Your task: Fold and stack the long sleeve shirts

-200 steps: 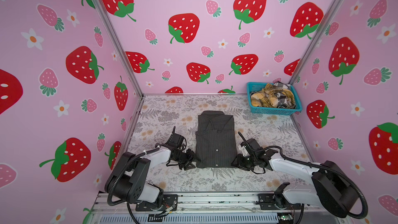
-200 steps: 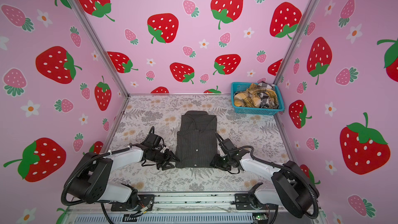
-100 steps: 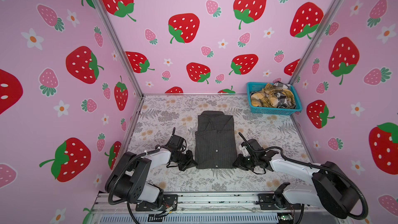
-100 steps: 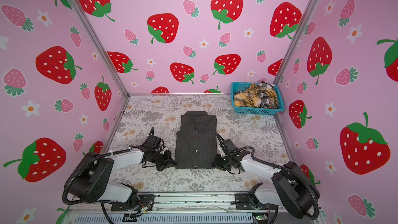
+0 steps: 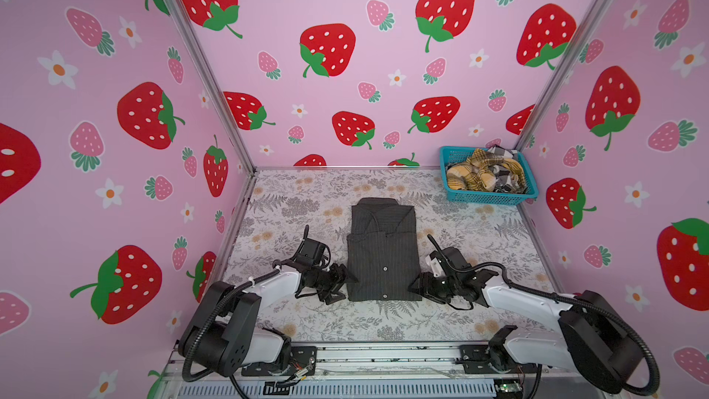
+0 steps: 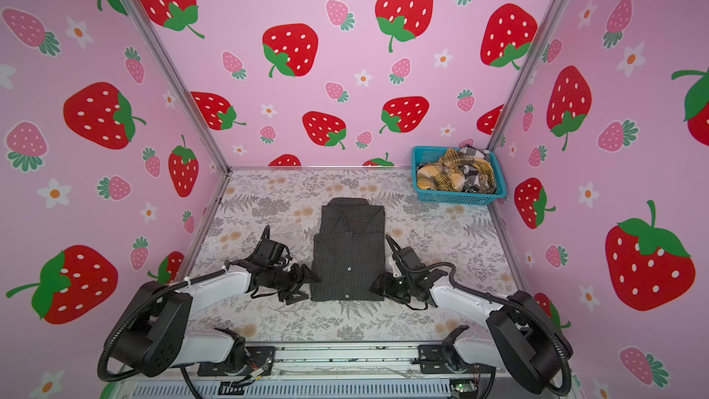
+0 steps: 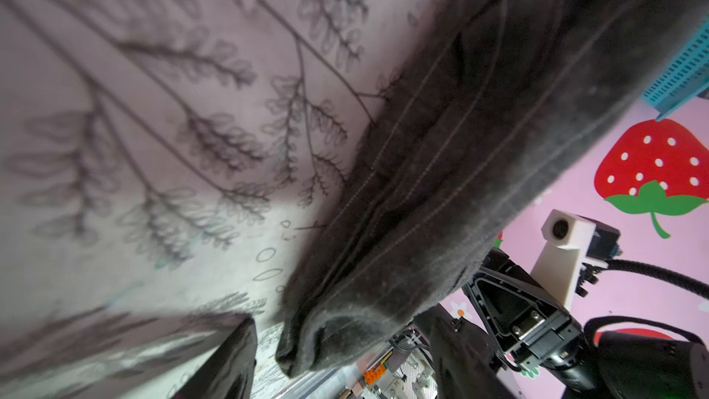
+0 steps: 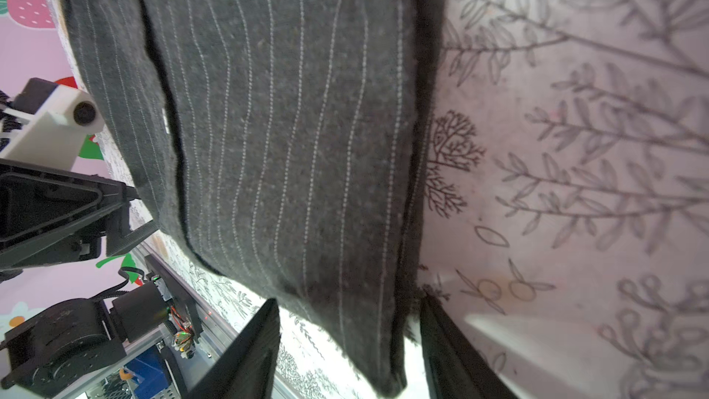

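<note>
Three shirts are showing on the floral worktop (image 5: 299, 205).

1. Charcoal shirt (image 5: 383, 251) (image 6: 349, 251): it is lying folded into a flat rectangle at the middle of the worktop. Its collar is pointing to the far edge, the button placket is facing up, and the hem is facing the near edge.
2. Plaid shirt (image 5: 472, 178): it is sitting crumpled in the basket (image 5: 487, 198) (image 6: 456, 198), which is standing in the far right corner.
3. Checked shirt (image 5: 505, 182): it is lying bunched in the same basket, tangled with the plaid shirt.

Left gripper (image 5: 343, 282) (image 6: 307, 280): it is resting low at the charcoal shirt's near left corner. In the left wrist view its fingers (image 7: 230, 358) are standing spread, with the corner of the cloth (image 7: 441, 186) lying loose in the gap, unpinched.

Right gripper (image 5: 416, 287) (image 6: 378, 285): it is resting low at the near right corner of the same shirt. In the right wrist view its fingers (image 8: 253, 351) are standing apart, and the pinstriped edge (image 8: 287, 128) is lying between them, not squeezed.
</note>
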Tool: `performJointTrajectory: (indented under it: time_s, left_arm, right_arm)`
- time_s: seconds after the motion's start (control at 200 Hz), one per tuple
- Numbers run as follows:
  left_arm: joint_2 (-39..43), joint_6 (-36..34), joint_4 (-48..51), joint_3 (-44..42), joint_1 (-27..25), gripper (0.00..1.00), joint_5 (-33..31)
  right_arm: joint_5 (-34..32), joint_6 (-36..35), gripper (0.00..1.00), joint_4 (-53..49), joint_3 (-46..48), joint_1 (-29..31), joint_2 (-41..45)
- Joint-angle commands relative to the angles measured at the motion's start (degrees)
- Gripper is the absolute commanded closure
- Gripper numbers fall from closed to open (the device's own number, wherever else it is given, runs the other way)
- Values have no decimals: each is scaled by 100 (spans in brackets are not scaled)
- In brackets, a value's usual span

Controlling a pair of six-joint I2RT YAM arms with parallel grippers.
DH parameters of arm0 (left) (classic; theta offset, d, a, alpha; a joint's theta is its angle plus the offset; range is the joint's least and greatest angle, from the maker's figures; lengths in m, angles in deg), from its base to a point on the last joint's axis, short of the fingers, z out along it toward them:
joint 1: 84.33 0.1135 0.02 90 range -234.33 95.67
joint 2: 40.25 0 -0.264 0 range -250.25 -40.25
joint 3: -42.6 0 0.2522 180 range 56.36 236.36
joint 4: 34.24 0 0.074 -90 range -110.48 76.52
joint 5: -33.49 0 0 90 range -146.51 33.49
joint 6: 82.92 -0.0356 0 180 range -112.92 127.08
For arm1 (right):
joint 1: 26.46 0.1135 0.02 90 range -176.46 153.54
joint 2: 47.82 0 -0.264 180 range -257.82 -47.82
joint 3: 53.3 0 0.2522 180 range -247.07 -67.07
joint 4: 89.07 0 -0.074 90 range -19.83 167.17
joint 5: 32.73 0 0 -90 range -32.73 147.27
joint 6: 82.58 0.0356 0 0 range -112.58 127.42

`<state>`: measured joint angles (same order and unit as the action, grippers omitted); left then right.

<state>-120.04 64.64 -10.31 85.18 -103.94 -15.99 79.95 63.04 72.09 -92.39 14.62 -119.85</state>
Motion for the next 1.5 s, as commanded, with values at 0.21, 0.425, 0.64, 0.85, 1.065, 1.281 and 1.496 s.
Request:
performJointTrajectory:
  time_s: [0.21, 0.425, 0.64, 0.85, 1.065, 1.281, 1.496]
  left_arm:
    - [-809, 150, -388, -267, 19, 55, -298]
    - [-623, 163, -255, -271, 28, 87, -317]
    - [-158, 199, 10, -289, 13, 100, -316]
    - [334, 469, 118, -377, -110, 100, -273]
    - [1099, 607, 622, -448, -209, 100, -441]
    - [1271, 679, 694, -529, -213, 100, -474]
    - [1660, 634, 1078, -528, -244, 100, -597]
  right_arm:
    - [-140, 177, 65, 167, 84, -65, -485]
    - [-108, 134, 93, 83, -48, -69, -425]
    - [-106, -49, 100, -464, -150, -31, 7]
    - [-53, -123, 100, -944, -246, 76, 380]
    - [-230, -121, 100, -1364, -405, 277, 678]
    - [-317, -182, 100, -1725, -556, 293, 714]
    - [-405, -53, 100, -1841, -461, 423, 1012]
